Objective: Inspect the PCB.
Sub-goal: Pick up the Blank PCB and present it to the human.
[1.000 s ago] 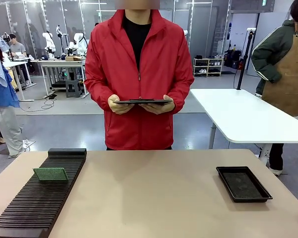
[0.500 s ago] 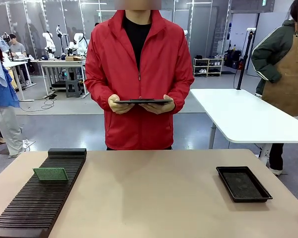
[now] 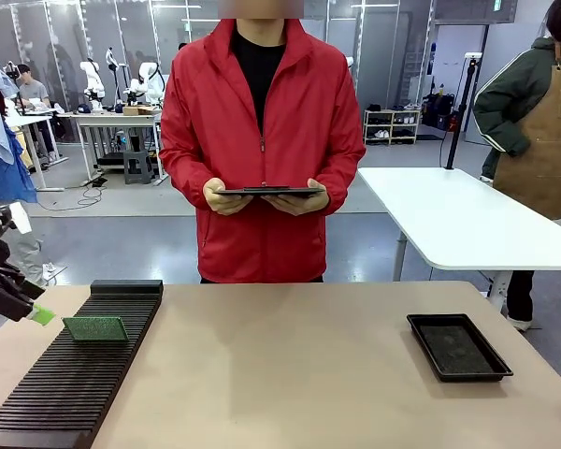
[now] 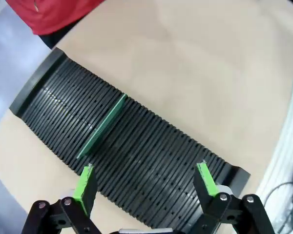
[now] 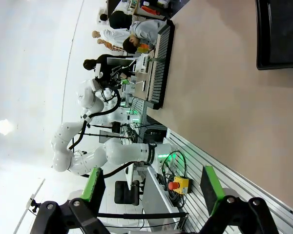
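The PCB (image 3: 95, 328) is a thin green board standing on edge in a slot of the black ribbed rack (image 3: 84, 374) at the table's left. My left gripper (image 3: 33, 309) comes in from the left edge and hovers just left of the board, apart from it. In the left wrist view the PCB (image 4: 102, 126) lies edge-on ahead of the open left gripper (image 4: 145, 180), with nothing between its green-padded fingers (image 4: 85, 183). My right gripper (image 5: 151, 190) is open and holds nothing, well away from the rack (image 5: 161, 53).
A black tray (image 3: 458, 346) sits at the table's right, also seen in the right wrist view (image 5: 281, 34). A person in a red jacket stands at the far side holding a dark tablet (image 3: 269, 192) in both hands. Bare tabletop (image 3: 290, 374) lies between rack and tray.
My left gripper has come into the front view from the left edge and now hangs beside the rack near the PCB. The person and the board have not moved.
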Tool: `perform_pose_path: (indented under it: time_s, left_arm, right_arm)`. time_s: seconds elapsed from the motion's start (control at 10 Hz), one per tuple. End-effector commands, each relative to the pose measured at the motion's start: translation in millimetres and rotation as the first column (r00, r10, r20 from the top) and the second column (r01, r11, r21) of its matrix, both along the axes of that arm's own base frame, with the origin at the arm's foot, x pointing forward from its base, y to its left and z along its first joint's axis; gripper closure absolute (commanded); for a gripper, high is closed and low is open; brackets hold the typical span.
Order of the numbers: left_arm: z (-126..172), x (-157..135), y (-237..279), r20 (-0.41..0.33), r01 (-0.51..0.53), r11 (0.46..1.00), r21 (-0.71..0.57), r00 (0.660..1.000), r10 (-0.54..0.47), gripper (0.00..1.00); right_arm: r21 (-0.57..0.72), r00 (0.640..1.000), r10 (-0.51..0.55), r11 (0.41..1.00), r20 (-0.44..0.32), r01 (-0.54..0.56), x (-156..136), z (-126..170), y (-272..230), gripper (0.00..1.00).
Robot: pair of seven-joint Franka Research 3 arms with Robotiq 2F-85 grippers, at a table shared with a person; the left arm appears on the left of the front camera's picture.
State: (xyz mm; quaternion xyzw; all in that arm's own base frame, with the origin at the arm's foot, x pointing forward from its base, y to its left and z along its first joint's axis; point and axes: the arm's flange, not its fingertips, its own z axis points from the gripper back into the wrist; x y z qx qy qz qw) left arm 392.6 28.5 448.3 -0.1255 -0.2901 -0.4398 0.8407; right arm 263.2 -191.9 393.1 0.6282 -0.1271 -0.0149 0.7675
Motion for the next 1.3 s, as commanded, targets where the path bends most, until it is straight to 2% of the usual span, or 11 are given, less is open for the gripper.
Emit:
perform_pose_path:
  time_s: [0.0,0.1,0.5,0.6,0.7,0.8,0.9,1.2]
  left_arm:
    - [-9,9,8,0.021,0.009,1.0,0.012,1.0,-0.009,0.0]
    - [0,0,0,0.0,0.0,1.0,0.0,1.0,0.0,0.0]
    - [-3,3,2,0.006,0.006,1.0,-0.011,1.0,-0.006,0.0]
    - [1,-7,7,0.063,0.123,0.983,0.136,0.989,-0.133,0.0]
    - [6,-3,5,0.1,0.137,0.962,0.236,0.981,-0.164,0.0]
    - [6,9,-2,0.103,0.205,0.93,0.305,0.964,-0.246,0.0]
    - [2,27,-12,0.068,0.252,0.9,0.355,0.953,-0.294,0.0]
    - [-14,56,-30,0.066,0.319,0.821,0.473,0.917,-0.394,0.0]
  right_arm:
    - [0.002,1.0,-0.003,1.0,-0.001,0.003,0,1,-1,0.0]
    - [0.002,1.0,-0.003,1.0,-0.001,0.003,0,1,-1,0.0]
    - [0.002,1.0,-0.003,1.0,-0.001,0.003,0,1,-1,0.0]
    - [0.002,1.0,-0.003,1.0,-0.001,0.003,0,1,-1,0.0]
    - [0.002,1.0,-0.003,1.0,-0.001,0.003,0,1,-1,0.0]
    - [0.002,1.0,-0.003,1.0,-0.001,0.003,0,1,-1,0.0]
    - [0.002,1.0,-0.003,1.0,-0.001,0.003,0,1,-1,0.0]
    - [0.002,1.0,-0.003,1.0,-0.001,0.003,0,1,-1,0.0]
